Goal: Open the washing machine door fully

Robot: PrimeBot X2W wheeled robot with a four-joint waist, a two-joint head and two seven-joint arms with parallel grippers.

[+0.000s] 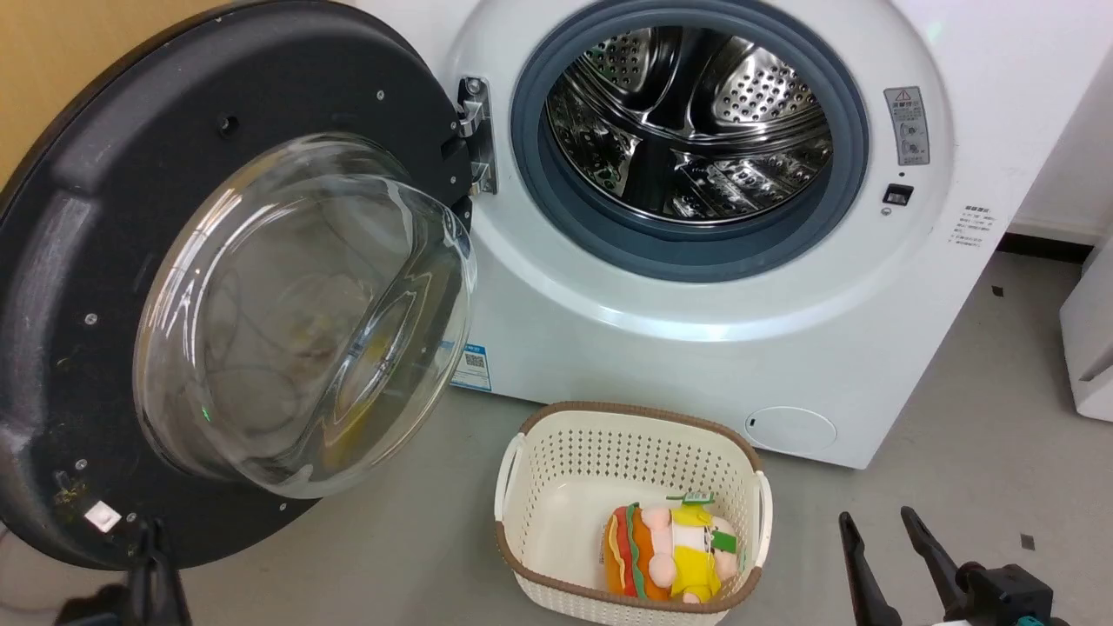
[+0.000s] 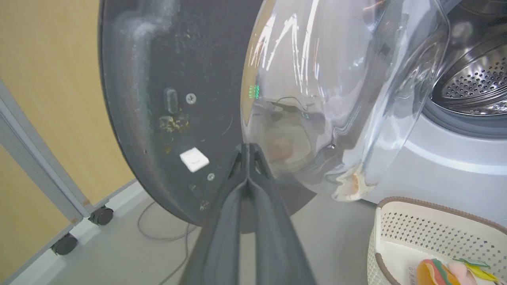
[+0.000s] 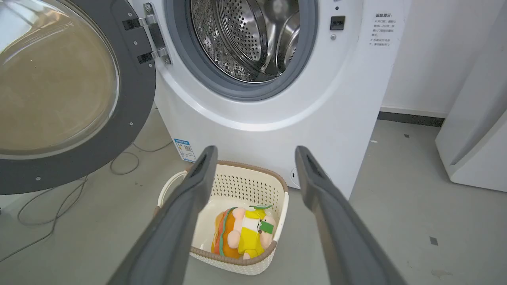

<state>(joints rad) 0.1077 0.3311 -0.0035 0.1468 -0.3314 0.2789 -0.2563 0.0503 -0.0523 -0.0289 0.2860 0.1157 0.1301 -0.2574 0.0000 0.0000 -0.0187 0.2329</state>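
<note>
The washing machine [image 1: 661, 348] is white, with its steel drum [image 1: 687, 122] exposed. Its door [image 1: 78, 287], black with a bulging clear glass bowl [image 1: 296, 322], is swung out wide to the left on its hinge [image 1: 474, 130]. My left gripper [image 1: 149, 543] is shut and empty at the door's lower rim. In the left wrist view its tips [image 2: 248, 152] sit just in front of the door's [image 2: 158, 99] inner face, near the bowl's [image 2: 336, 91] lower edge. My right gripper [image 1: 878, 522] hangs open and empty over the floor at the lower right [image 3: 253, 158].
A cream laundry basket [image 1: 539, 469] holding a plush toy [image 1: 665, 552] stands on the grey floor before the machine. A white appliance [image 1: 1091, 339] stands at the right. A wheeled partition [image 2: 43, 178] and a loose cable [image 2: 158, 233] lie left of the door.
</note>
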